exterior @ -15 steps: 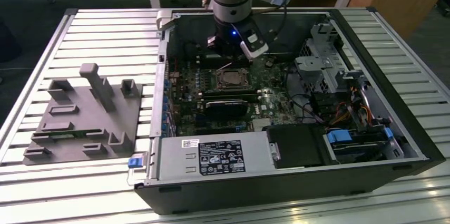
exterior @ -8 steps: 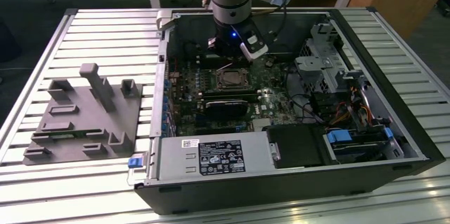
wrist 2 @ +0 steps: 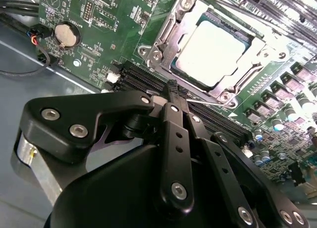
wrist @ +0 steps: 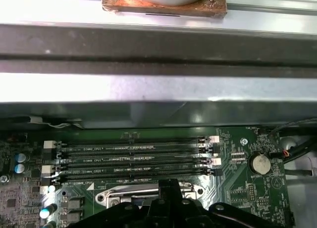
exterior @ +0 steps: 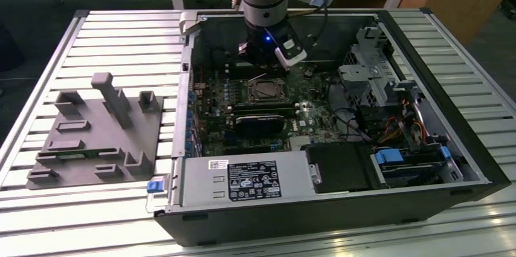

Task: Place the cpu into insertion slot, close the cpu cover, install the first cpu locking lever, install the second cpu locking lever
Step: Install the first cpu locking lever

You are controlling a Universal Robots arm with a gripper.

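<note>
My gripper (wrist 2: 171, 88) is clenched, with its fingertips pressed together just beside the socket. The cpu (wrist 2: 213, 47) lies in its slot there, and the cpu cover (wrist 2: 167, 35) lies flat around it.

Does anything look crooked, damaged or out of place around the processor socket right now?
Nothing stands out. The cpu lies flat and square in its socket, with the cpu cover down around it. The pincer, shut, sits at the socket's edge beside the memory slots.

cpu cover (wrist: 124, 194) seemingly half-hidden
</note>
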